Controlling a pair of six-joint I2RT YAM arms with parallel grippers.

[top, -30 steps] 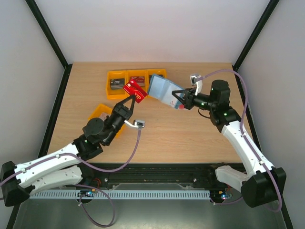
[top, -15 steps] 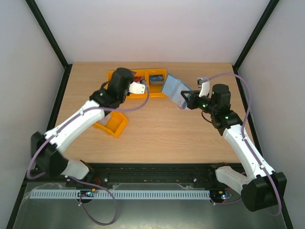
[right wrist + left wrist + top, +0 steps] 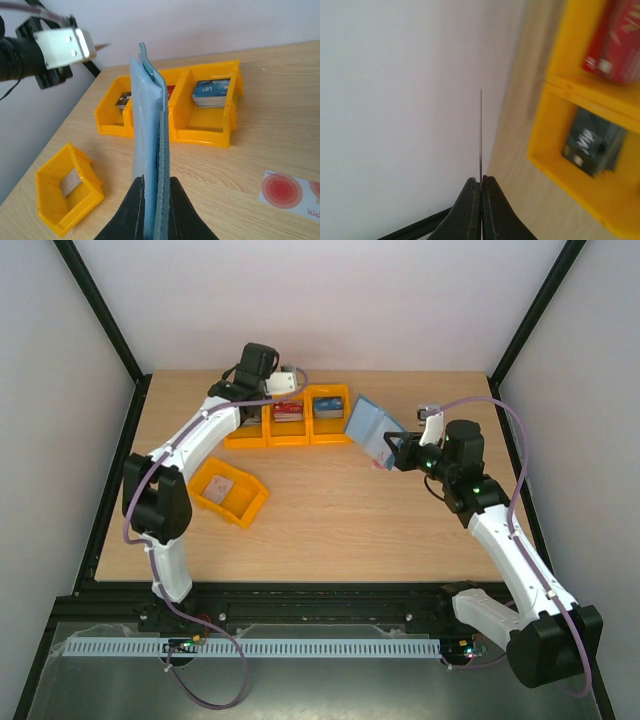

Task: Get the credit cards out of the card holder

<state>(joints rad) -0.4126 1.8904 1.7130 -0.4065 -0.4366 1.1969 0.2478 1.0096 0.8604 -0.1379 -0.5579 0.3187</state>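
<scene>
**A:** Entry one: the left fingers?

**B:** Left gripper [image 3: 481,179]: tips clenched together on a thin card [image 3: 481,130], which is seen edge-on and points to 12 o'clock in the wrist view. At 3 o'clock of it is the orange bin row [image 3: 560,90], with a dark card stack [image 3: 592,147] in one compartment and a red stack [image 3: 620,40] in the next. From above, this gripper sits at 11 o'clock on the table [image 3: 330,530], just beside the row's left end.

**A:** Entry two: the right fingers?

**B:** Right gripper [image 3: 156,182]: clamped on the lower edge of the card holder [image 3: 150,125]. The holder is teal-blue, held upright and off the table, with its layers slightly parted at the top. From above it is at about 1 o'clock from the table's middle, near the row's right end.

**A:** Loose items?

**B:** One white card [image 3: 287,192] with a red round mark lies flat on the wood, at 4 o'clock of the holder in the right wrist view. A single orange bin [image 3: 230,490] is at 9 o'clock, well apart from the row, with a pale card inside. A blue stack [image 3: 210,92] fills the row's right compartment.
</scene>
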